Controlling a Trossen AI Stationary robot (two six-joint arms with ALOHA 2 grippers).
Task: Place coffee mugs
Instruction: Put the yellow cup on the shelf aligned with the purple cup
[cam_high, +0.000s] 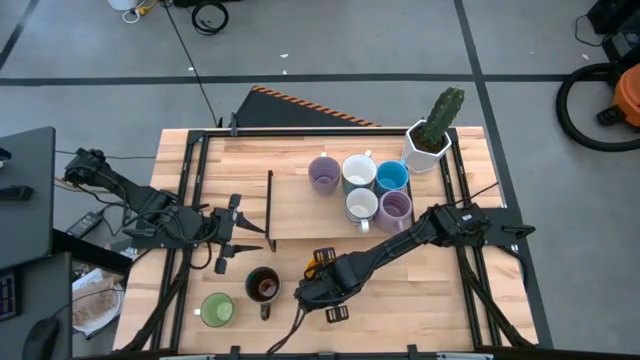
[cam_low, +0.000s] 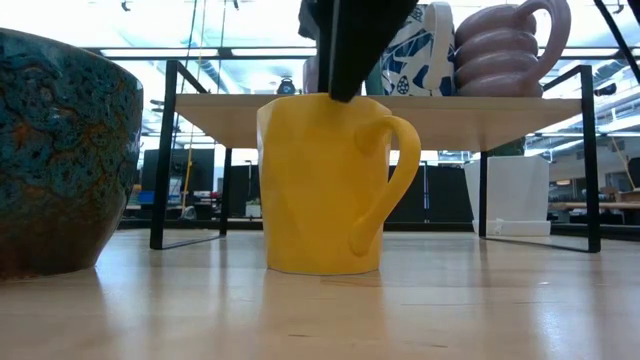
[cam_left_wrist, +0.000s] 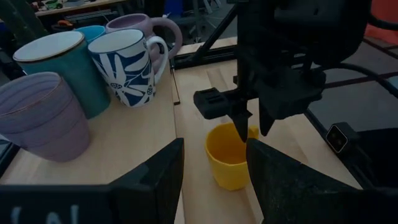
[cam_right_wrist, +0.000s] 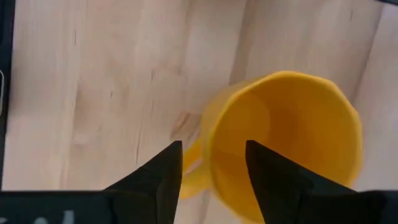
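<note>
Right gripper (cam_right_wrist: 208, 168) astride yellow mug (cam_right_wrist: 292, 137) (rim)

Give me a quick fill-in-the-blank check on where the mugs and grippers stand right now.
1. The right gripper straddles the rim of the ____ ceramic mug.
2. On the raised wooden shelf stand ____ mugs.
3. The potted green cactus in the white planter sits at the shelf's far ____ corner.
4. The left gripper holds ____.

Missing words: yellow; five; right; nothing
</note>
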